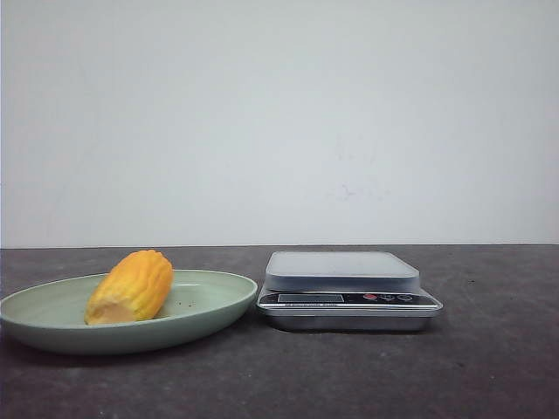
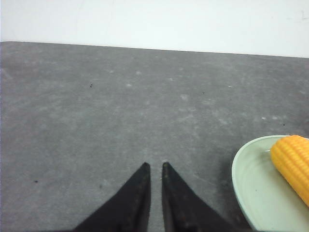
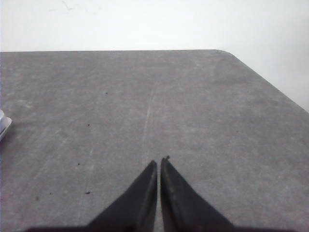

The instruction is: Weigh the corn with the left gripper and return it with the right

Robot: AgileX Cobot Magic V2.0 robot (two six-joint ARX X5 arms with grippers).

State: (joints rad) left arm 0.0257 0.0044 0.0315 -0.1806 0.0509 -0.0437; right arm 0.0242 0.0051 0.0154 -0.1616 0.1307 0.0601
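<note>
On the dark grey table [image 1: 489,367], toward the robot's left side, sits a shallow pale green plate [image 1: 210,301]; the corn [image 1: 131,286] lies on its side in that plate, yellow-orange with rows of kernels, its pale cut end turned toward the front camera; just beside the plate's right rim stands a silver kitchen scale [image 1: 348,288] with a flat grey platform, a small display and dark buttons along its front edge, and nothing rests on the platform. Neither arm shows in the front view; from the left wrist, the left gripper [image 2: 154,166] hovers over bare tabletop with its black fingers drawn almost together, only a thin slit between the tips, holding nothing; the plate's rim and one end of the corn appear near it, apart from the fingers. From the right wrist, the right gripper [image 3: 160,162] likewise has its fingers pressed nearly together and empty, over bare table near a rounded corner; a white wall [image 1: 279,113] rises behind the table.
</note>
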